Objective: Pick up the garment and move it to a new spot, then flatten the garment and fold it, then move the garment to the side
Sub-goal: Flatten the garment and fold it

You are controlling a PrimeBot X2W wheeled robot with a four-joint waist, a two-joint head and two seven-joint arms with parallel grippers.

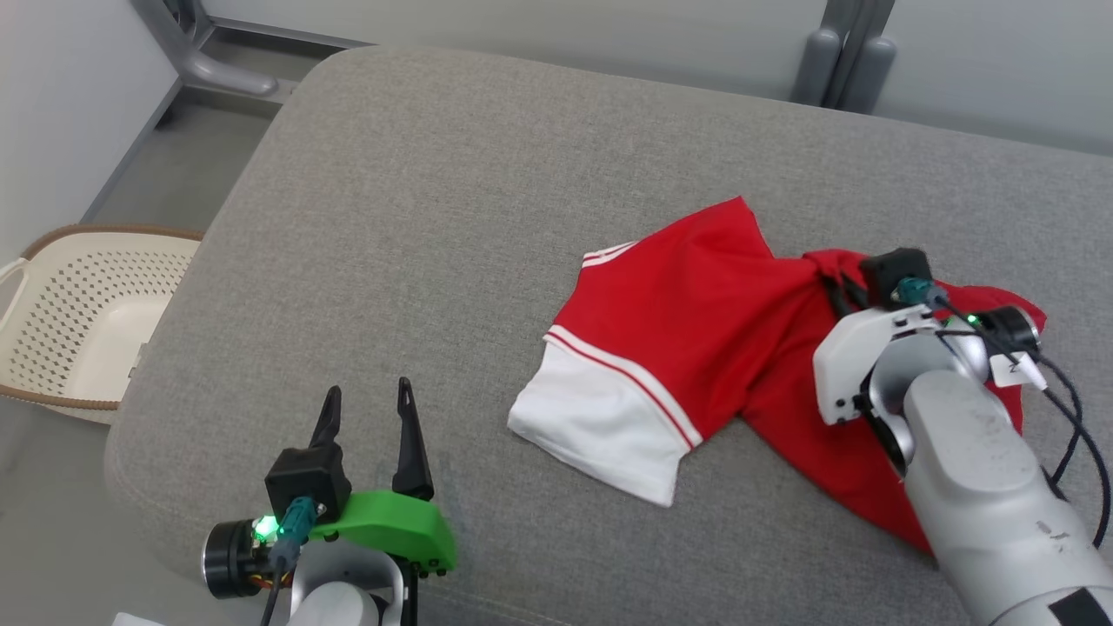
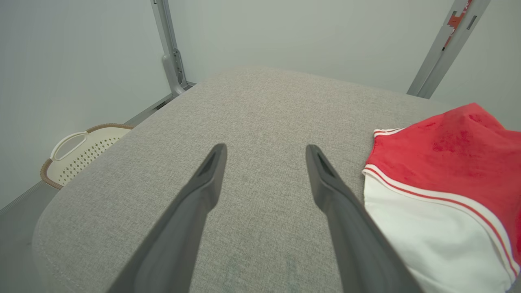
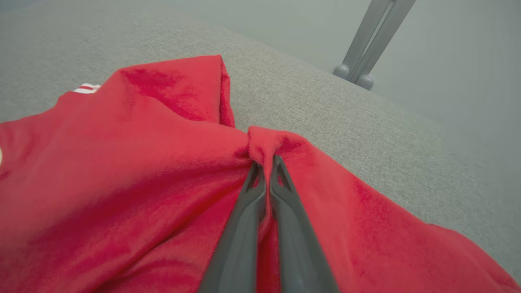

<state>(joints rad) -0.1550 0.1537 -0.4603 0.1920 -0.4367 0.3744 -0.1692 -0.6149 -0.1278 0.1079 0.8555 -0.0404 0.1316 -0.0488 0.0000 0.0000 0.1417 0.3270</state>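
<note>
Red jersey garment with white striped cuffs [image 1: 678, 330] lies crumpled on the right of the grey fabric-covered table [image 1: 435, 217], one fold clamped in the right claw [image 3: 266, 165], the left claw [image 1: 369, 389] spread apart near left; the right claw seems about to let go of the fold.

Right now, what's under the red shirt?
The shirt lies on the grey cushion, which shows beside it. Anything else beneath is hidden by the cloth. The right gripper pinches a fold on top.
</note>
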